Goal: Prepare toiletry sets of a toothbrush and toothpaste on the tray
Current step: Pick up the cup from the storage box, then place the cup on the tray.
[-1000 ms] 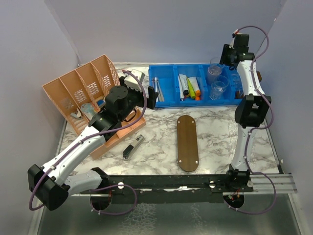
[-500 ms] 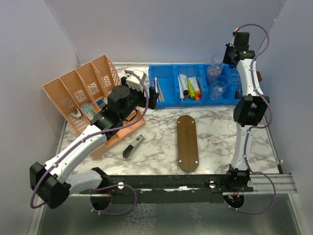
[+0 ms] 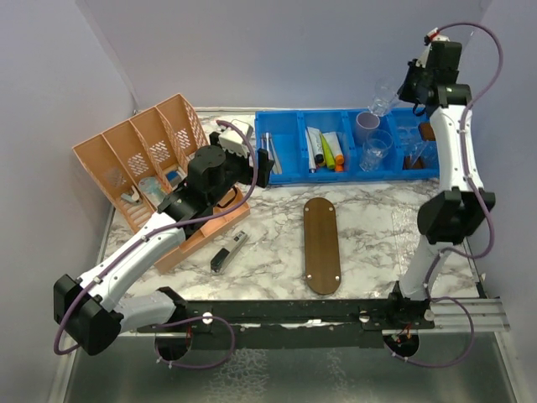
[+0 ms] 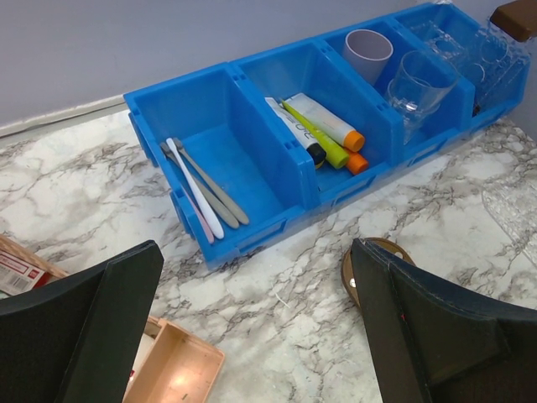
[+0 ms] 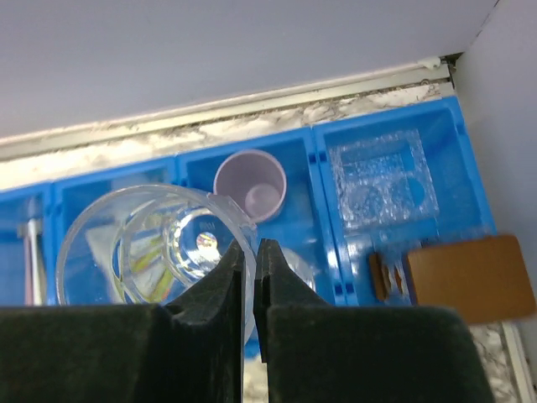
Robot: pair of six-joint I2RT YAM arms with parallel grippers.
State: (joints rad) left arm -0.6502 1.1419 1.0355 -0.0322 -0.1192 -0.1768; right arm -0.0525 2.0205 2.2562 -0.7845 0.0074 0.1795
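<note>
My right gripper point(image 3: 401, 94) point(image 5: 249, 252) is shut on the rim of a clear tumbler point(image 3: 382, 96) point(image 5: 151, 243), one finger inside and one outside, holding it tilted in the air above the blue bin point(image 3: 289, 126). Toothbrushes point(image 4: 201, 189) lie in the bin's left compartment, and toothpaste tubes point(image 4: 323, 130), one of them lime green, lie in the compartment beside it. The dark brown tray point(image 3: 321, 245) lies bare on the marble table. My left gripper point(image 3: 260, 168) point(image 4: 260, 336) hovers wide open over the table just in front of the bin, with nothing between its fingers.
A purple cup point(image 5: 249, 180) and another clear tumbler point(image 4: 419, 80) stand in the bin. A brown block point(image 5: 470, 277) sits at its right end. The orange divided basket point(image 3: 143, 159) stands at the left. A small dark and silver object point(image 3: 228, 250) lies on the table.
The right gripper has shut on the tumbler's rim and lifted it up and to the right, out of the bin. The left arm has barely moved.
</note>
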